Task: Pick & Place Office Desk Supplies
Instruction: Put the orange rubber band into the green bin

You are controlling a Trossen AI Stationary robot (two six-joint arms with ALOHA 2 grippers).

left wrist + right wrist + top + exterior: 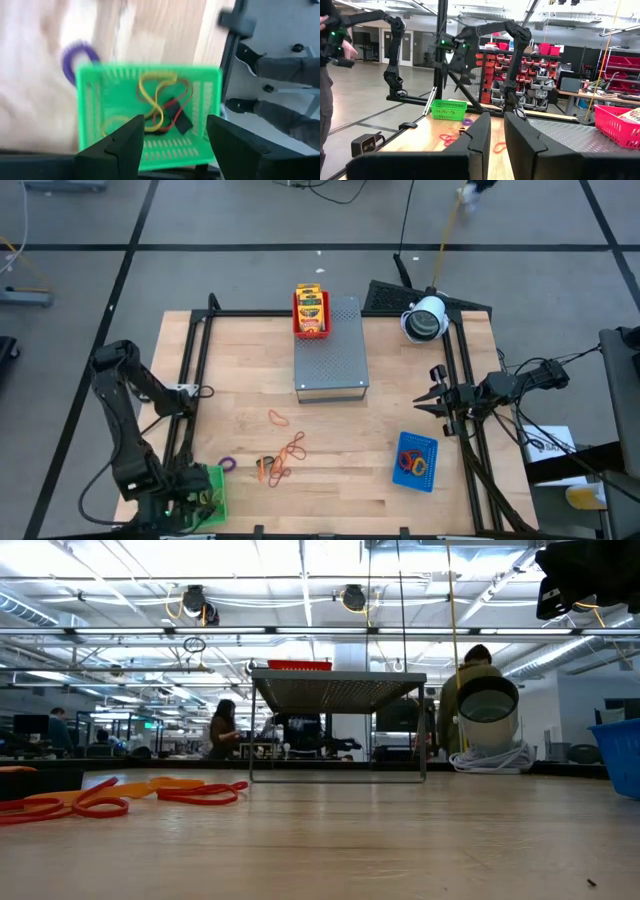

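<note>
My left gripper point(175, 135) is open and empty above the green mesh tray point(205, 492) at the table's near left corner. The tray point(90, 100) holds yellow and red rubber bands point(157, 95) and a dark clip point(181, 120). A purple band point(80, 55) lies just beyond the tray. Orange and red bands point(290, 450) lie loose on the table's near middle and show in the low view point(100, 802). Yellow-and-green packets point(311, 305) sit in the red tray. My right gripper point(432, 392) waits at the right edge, its fingers point(487, 125) a narrow gap apart, empty.
The grey perforated box point(331, 350) stands at the far middle with the red tray point(297, 320) on its far left corner. A blue tray point(417, 460) with bands lies near right. A white cylindrical device point(425, 320) sits far right. People show beyond the table.
</note>
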